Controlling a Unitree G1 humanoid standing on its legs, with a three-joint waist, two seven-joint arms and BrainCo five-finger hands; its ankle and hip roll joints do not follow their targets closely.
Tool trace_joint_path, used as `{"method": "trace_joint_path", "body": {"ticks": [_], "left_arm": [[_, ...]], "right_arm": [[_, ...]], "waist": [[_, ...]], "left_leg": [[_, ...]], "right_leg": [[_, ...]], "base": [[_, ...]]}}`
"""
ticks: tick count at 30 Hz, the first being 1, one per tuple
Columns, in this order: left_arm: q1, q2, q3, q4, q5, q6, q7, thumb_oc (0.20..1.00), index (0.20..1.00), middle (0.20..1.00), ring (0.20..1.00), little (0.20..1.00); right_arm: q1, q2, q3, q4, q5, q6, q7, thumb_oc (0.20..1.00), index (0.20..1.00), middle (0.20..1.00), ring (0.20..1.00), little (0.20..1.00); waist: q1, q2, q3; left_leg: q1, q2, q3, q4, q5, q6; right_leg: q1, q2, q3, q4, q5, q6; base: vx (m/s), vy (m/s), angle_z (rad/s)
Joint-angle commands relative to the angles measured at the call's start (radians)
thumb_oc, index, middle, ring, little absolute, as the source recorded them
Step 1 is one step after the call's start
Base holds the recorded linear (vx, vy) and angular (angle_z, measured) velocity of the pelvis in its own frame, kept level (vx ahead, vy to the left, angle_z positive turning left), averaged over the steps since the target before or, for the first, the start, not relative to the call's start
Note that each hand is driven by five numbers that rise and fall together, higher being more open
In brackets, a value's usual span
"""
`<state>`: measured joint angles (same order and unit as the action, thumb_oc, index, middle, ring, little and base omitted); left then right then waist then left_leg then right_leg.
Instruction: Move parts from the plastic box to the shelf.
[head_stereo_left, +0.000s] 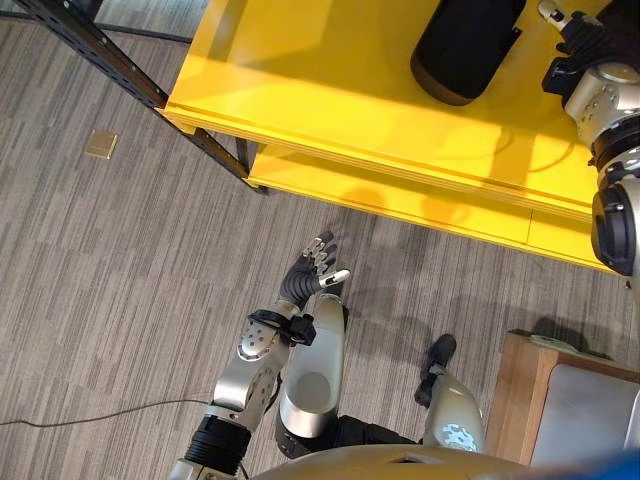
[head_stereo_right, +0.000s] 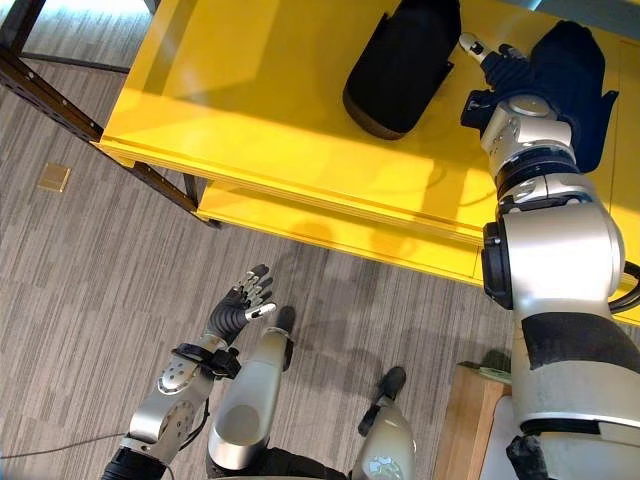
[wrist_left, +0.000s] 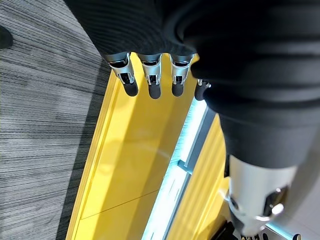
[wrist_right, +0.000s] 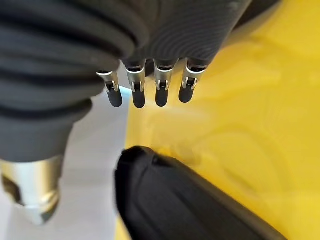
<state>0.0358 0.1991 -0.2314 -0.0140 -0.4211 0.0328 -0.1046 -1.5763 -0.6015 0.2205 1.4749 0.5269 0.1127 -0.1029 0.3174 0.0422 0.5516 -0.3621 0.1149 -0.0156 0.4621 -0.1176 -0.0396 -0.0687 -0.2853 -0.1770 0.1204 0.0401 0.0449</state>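
**Both my hands empty, black part lying on the yellow shelf**

Grey striped carpet (head_stereo_left: 120, 280) covers the floor below me, and the big yellow shelf (head_stereo_left: 300, 70) runs across the upper part of my head views, held up by a dark perforated metal frame (head_stereo_left: 110, 60). A second yellow board (head_stereo_left: 420, 205) sits lower down, just in front of the top one. At the lower right corner of the left eye view stands a wooden-edged box (head_stereo_left: 515, 400); I cannot tell what is in it.

On the shelf lies a black rounded part (head_stereo_right: 400, 65), resting on its side with its wider end toward me. A second dark shape (head_stereo_right: 585, 90) lies on the shelf behind my right arm, partly hidden by it.

My right hand (head_stereo_right: 500, 60) is raised over the shelf, just beside the black part but not gripping it; my right wrist view shows its fingers (wrist_right: 137, 92) straight, over bare yellow surface with the part near them.

My left hand (head_stereo_left: 315, 265) hangs low over the carpet, well apart from the shelf, its fingers (wrist_left: 152, 82) relaxed and holding nothing.

A small tan floor plate (head_stereo_left: 100, 145) sits in the carpet by the frame.
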Motion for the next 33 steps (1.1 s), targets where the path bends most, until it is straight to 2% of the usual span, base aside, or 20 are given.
{"method": "trace_joint_path", "body": {"ticks": [1, 4, 9, 14, 15, 17, 18, 19, 21, 23, 26, 27, 29, 31, 33], "left_arm": [[0.053, -0.027, 0.012, -0.062, 0.000, -0.045, -0.016, 1.000, 1.000, 1.000, 1.000, 1.000], [0.050, -0.031, 0.021, -0.055, 0.002, -0.054, -0.021, 1.000, 1.000, 1.000, 1.000, 1.000], [0.048, -0.034, 0.034, -0.057, 0.005, -0.064, -0.029, 1.000, 1.000, 1.000, 1.000, 1.000], [0.028, -0.018, 0.081, -0.111, 0.037, -0.096, -0.018, 1.000, 1.000, 1.000, 1.000, 1.000], [0.025, -0.013, 0.105, -0.142, 0.049, -0.115, -0.012, 1.000, 1.000, 1.000, 1.000, 1.000], [0.023, 0.004, 0.120, -0.169, 0.064, -0.129, -0.002, 1.000, 1.000, 1.000, 1.000, 1.000], [0.010, 0.023, 0.129, -0.197, 0.083, -0.140, 0.007, 1.000, 1.000, 1.000, 1.000, 1.000], [-0.012, 0.031, 0.142, -0.214, 0.100, -0.149, 0.021, 1.000, 1.000, 1.000, 1.000, 1.000], [-0.043, 0.038, 0.143, -0.244, 0.114, -0.164, 0.039, 1.000, 1.000, 1.000, 1.000, 1.000], [-0.104, 0.045, 0.140, -0.267, 0.132, -0.171, 0.060, 1.000, 1.000, 1.000, 1.000, 1.000], [-0.208, 0.072, 0.137, -0.265, 0.182, -0.178, 0.108, 1.000, 1.000, 1.000, 1.000, 1.000], [-0.300, 0.102, 0.147, -0.217, 0.226, -0.176, 0.156, 1.000, 1.000, 1.000, 1.000, 1.000], [-0.371, 0.118, 0.154, -0.167, 0.255, -0.171, 0.190, 1.000, 1.000, 1.000, 1.000, 1.000], [-0.494, 0.156, 0.159, -0.071, 0.297, -0.172, 0.256, 1.000, 1.000, 1.000, 1.000, 1.000], [-0.567, 0.187, 0.170, -0.030, 0.317, -0.174, 0.294, 1.000, 1.000, 1.000, 1.000, 1.000]], "right_arm": [[-0.142, -0.015, 0.087, -0.104, 0.021, -0.051, -0.013, 1.000, 1.000, 1.000, 1.000, 1.000], [-0.137, -0.005, 0.100, -0.143, 0.019, -0.049, -0.011, 1.000, 1.000, 1.000, 1.000, 1.000], [-0.071, 0.043, 0.040, -0.233, 0.042, -0.048, -0.014, 1.000, 1.000, 1.000, 1.000, 1.000], [0.126, 0.212, -0.031, -0.609, 0.064, -0.039, -0.012, 1.000, 1.000, 1.000, 1.000, 1.000], [0.231, 0.285, -0.009, -0.815, 0.072, -0.022, 0.000, 1.000, 1.000, 1.000, 1.000, 1.000], [0.303, 0.313, 0.003, -0.940, 0.084, -0.013, -0.008, 1.000, 1.000, 1.000, 1.000, 1.000], [0.390, 0.354, 0.009, -1.059, 0.103, -0.008, 0.007, 1.000, 1.000, 1.000, 1.000, 1.000], [0.503, 0.358, 0.063, -1.210, 0.131, -0.003, 0.016, 1.000, 1.000, 1.000, 1.000, 1.000], [0.651, 0.384, 0.091, -1.298, 0.148, -0.002, 0.040, 1.000, 1.000, 1.000, 1.000, 1.000], [0.845, 0.414, 0.103, -1.422, 0.182, -0.020, 0.078, 1.000, 1.000, 1.000, 1.000, 1.000], [1.069, 0.410, 0.122, -1.498, 0.197, -0.033, 0.139, 1.000, 1.000, 1.000, 1.000, 1.000], [1.191, 0.405, 0.115, -1.489, 0.215, -0.040, 0.204, 1.000, 1.000, 1.000, 1.000, 1.000], [1.302, 0.431, 0.091, -1.477, 0.225, -0.047, 0.255, 1.000, 1.000, 1.000, 1.000, 1.000], [1.411, 0.375, 0.087, -1.520, 0.232, -0.059, 0.295, 1.000, 1.000, 1.000, 1.000, 1.000], [1.455, 0.377, 0.064, -1.501, 0.224, -0.065, 0.315, 1.000, 1.000, 1.000, 1.000, 1.000]], "waist": [[0.002, 0.036, -0.032], [-0.003, 0.026, -0.032], [-0.020, 0.008, -0.032], [-0.068, -0.054, -0.032], [-0.091, -0.083, -0.032], [-0.108, -0.099, -0.032], [-0.123, -0.115, -0.032], [-0.152, -0.138, -0.037], [-0.166, -0.155, -0.053], [-0.187, -0.163, -0.080], [-0.213, -0.164, -0.127], [-0.228, -0.162, -0.155], [-0.244, -0.156, -0.182], [-0.276, -0.147, -0.217], [-0.290, -0.142, -0.230]], "left_leg": [[0.075, 0.160, -0.015, -0.187, 0.190, -0.086], [0.115, 0.162, -0.006, -0.204, 0.189, -0.087], [0.170, 0.168, 0.009, -0.238, 0.188, -0.088], [0.246, 0.176, 0.035, -0.299, 0.198, -0.089], [0.279, 0.177, 0.052, -0.330, 0.197, -0.091], [0.303, 0.178, 0.059, -0.348, 0.199, -0.093], [0.319, 0.179, 0.067, -0.362, 0.197, -0.093], [0.343, 0.181, 0.076, -0.382, 0.197, -0.092], [0.365, 0.177, 0.083, -0.405, 0.203, -0.089], [0.388, 0.178, 0.095, -0.428, 0.204, -0.086], [0.422, 0.174, 0.108, -0.459, 0.201, -0.081], [0.441, 0.171, 0.110, -0.476, 0.205, -0.075], [0.458, 0.167, 0.111, -0.488, 0.205, -0.070], [0.485, 0.164, 0.116, -0.508, 0.206, -0.068], [0.497, 0.161, 0.115, -0.513, 0.208, -0.066]], "right_leg": [[0.066, -0.077, 0.025, 0.010, 0.066, -0.003], [0.098, -0.072, 0.019, -0.005, 0.064, -0.002], [0.135, -0.065, 0.015, -0.025, 0.063, 0.001], [0.160, -0.044, 0.019, -0.060, 0.071, 0.005], [0.172, -0.038, 0.020, -0.076, 0.069, 0.006], [0.181, -0.037, 0.023, -0.085, 0.069, 0.007], [0.185, -0.034, 0.022, -0.092, 0.068, 0.008], [0.190, -0.030, 0.025, -0.100, 0.066, 0.008], [0.197, -0.030, 0.020, -0.112, 0.069, 0.006], [0.196, -0.027, 0.021, -0.117, 0.070, 0.005], [0.199, -0.025, 0.023, -0.121, 0.067, 0.004], [0.197, -0.024, 0.024, -0.122, 0.071, 0.003], [0.197, -0.020, 0.023, -0.125, 0.071, 0.002], [0.199, -0.019, 0.023, -0.129, 0.074, 0.002], [0.203, -0.017, 0.021, -0.129, 0.074, 0.002]], "base": [[0.00, 0.000, 0.00], [0.00, 0.000, 0.00], [0.00, -0.014, 0.00], [-0.04, -0.077, -0.06], [-0.04, -0.119, -0.10], [-0.02, -0.085, -0.10], [-0.02, -0.086, -0.09], [-0.01, -0.122, -0.05], [0.00, -0.095, -0.01], [0.03, -0.052, -0.09], [0.08, -0.035, -0.13], [0.08, -0.040, -0.09], [0.09, -0.044, -0.04], [0.11, -0.041, -0.18], [0.09, -0.047, -0.03]]}}
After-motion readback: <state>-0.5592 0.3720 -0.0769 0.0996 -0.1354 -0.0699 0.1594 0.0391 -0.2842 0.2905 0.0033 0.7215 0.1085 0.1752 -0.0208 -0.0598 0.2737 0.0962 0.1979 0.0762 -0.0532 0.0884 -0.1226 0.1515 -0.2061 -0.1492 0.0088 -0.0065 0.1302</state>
